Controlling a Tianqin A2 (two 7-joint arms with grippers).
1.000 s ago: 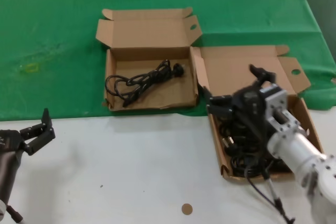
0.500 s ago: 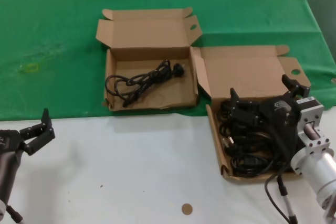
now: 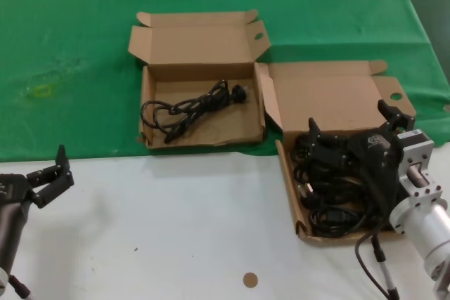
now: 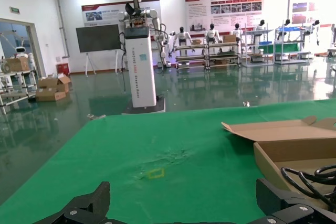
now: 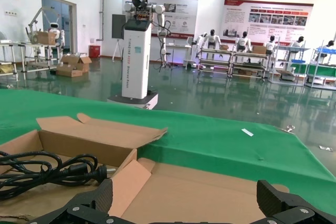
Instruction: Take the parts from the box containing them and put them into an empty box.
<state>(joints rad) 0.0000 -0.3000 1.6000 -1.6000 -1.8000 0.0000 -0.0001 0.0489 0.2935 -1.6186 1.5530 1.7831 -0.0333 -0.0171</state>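
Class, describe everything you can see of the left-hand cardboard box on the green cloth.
The left box is brown corrugated cardboard, open, with its lid panel folded back nearly flat behind it and tabs at the lid's corners, one with a round hole. It sits flat on the green cloth, touching the right box. One looped black cord lies in its tray. Neither gripper touches it.

Robot showroom hall: display robots [image 4: 139, 51], wall posters [image 5: 268, 19], shelving [image 4: 207, 56]

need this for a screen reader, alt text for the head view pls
The open right gripper hovers over a brown cardboard box full of black power cords. Another brown box on green cloth holds one cord bundle; the open left gripper waits aside.
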